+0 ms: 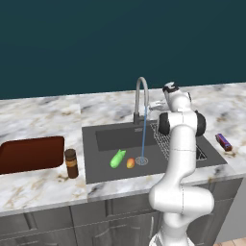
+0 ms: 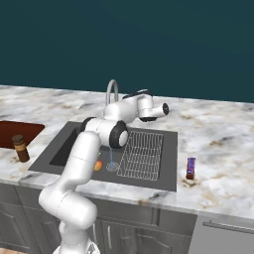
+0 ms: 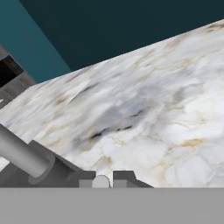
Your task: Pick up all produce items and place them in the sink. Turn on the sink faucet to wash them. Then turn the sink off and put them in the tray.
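Note:
A green cucumber-like vegetable [image 1: 117,158] and a small orange fruit [image 1: 130,163] [image 2: 98,165] lie side by side on the floor of the dark grey sink [image 1: 91,144], left of the drain. A thin stream of water [image 1: 144,139] runs from the gooseneck faucet [image 1: 141,96] [image 2: 113,92] onto the drain. My gripper [image 1: 154,106] [image 3: 100,176] hangs low over the counter just right of the faucet's base, shut. A small grey round piece shows between its tips. The reddish-brown tray [image 1: 29,153] [image 2: 10,131] lies on the counter far left.
A brown jar [image 1: 71,163] [image 2: 21,148] stands between tray and sink. A wire rack [image 2: 141,154] fills the sink's right side. A purple-red bar [image 1: 223,141] [image 2: 190,167] lies on the marble right of the sink. The faucet's dark base [image 3: 52,173] is close on the hand's left.

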